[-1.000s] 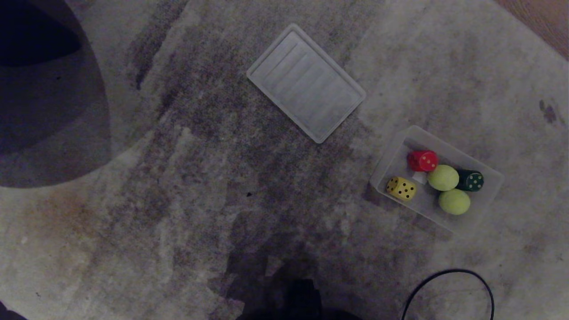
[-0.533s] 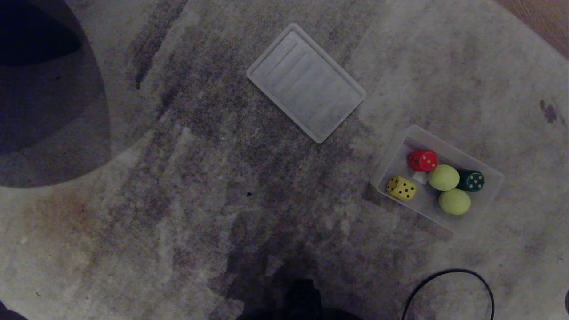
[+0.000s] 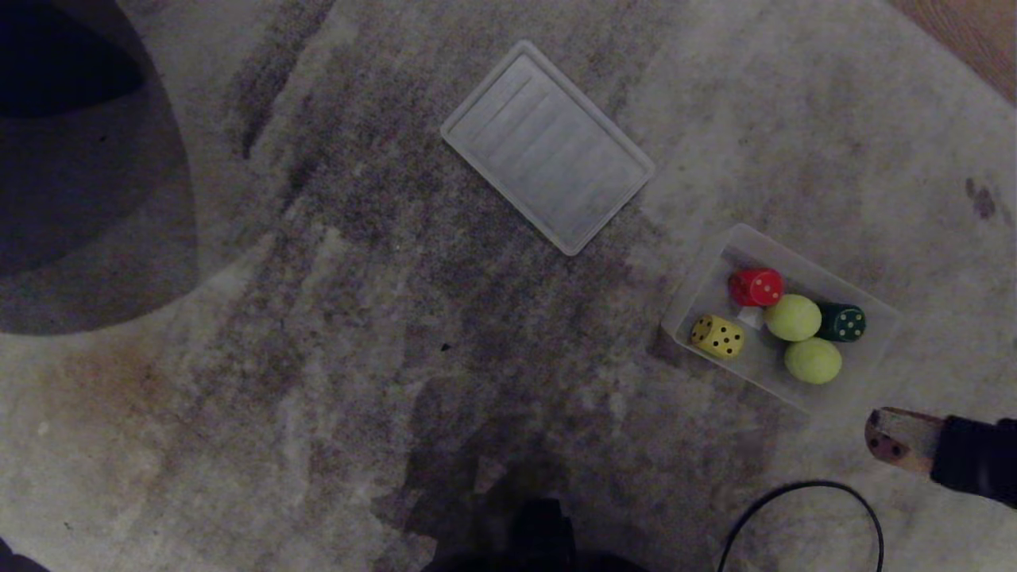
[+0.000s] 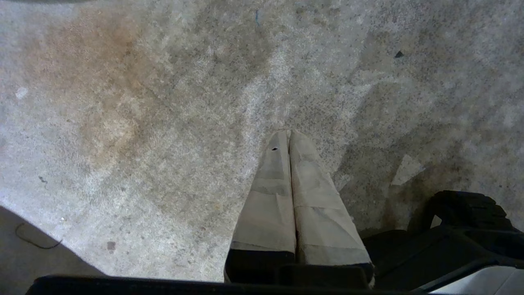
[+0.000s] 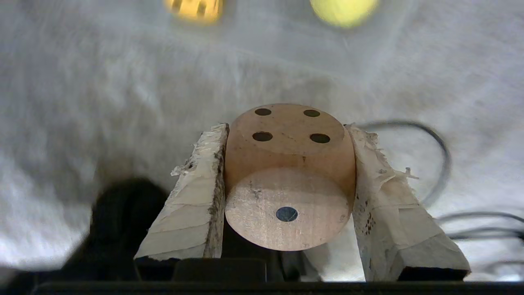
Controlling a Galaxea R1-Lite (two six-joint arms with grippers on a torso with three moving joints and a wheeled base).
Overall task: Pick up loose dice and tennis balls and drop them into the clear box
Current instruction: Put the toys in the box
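Right hand (image 3: 878, 433) has come into head view at the lower right since a second ago, gripping a tan wooden die (image 5: 288, 172) between both fingers, just outside the near long wall of the clear box (image 3: 699, 274). Box count: three dice, red (image 3: 755, 287), yellow (image 3: 717, 336), dark green (image 3: 843, 322), plus two tennis balls (image 3: 792, 317) (image 3: 813, 360). One ribbed lid (image 3: 547, 148) lies well apart on the rug (image 3: 318, 318); wide open rug left of the box. One black cable (image 3: 802, 486) loops beside the hand. Left hand (image 4: 289, 137) pinched together, empty, over bare rug.
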